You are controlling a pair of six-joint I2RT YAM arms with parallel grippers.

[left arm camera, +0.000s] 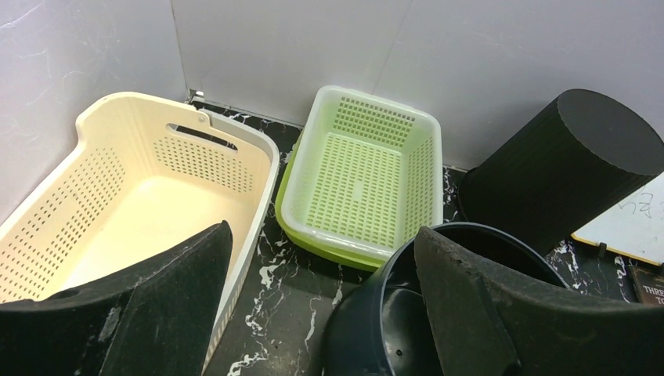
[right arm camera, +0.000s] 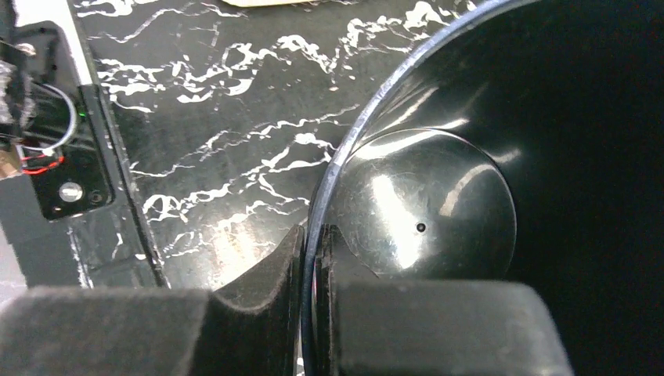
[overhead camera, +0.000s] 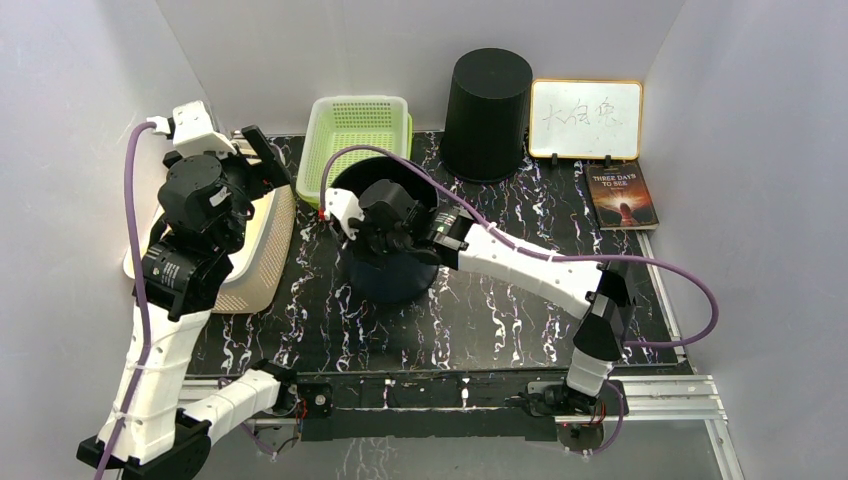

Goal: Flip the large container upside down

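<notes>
1. The right hand (right arm camera: 313,252) is pinched shut on the rim of the dark container (right arm camera: 438,196). One finger (right arm camera: 258,290) sits outside the wall and the other inside it, with the thin edge caught between them.
2. The container stands upright, mouth up, in the middle of the black marbled bench (overhead camera: 500,320). Its glossy inside bottom shows, with a small hole in it.
3. The left hand (left arm camera: 322,243) hangs above the left side of the bench, its jaws spread wide and nothing between them.
4. Below that hand lies a cream perforated basket (left arm camera: 258,157), and beside it a green mesh basket (left arm camera: 419,180), just behind the container.
5. At the back wall a black ribbed bin (overhead camera: 487,115) rests with its base up, next to a small whiteboard (overhead camera: 585,118) and a book (overhead camera: 622,197) lying flat.
</notes>
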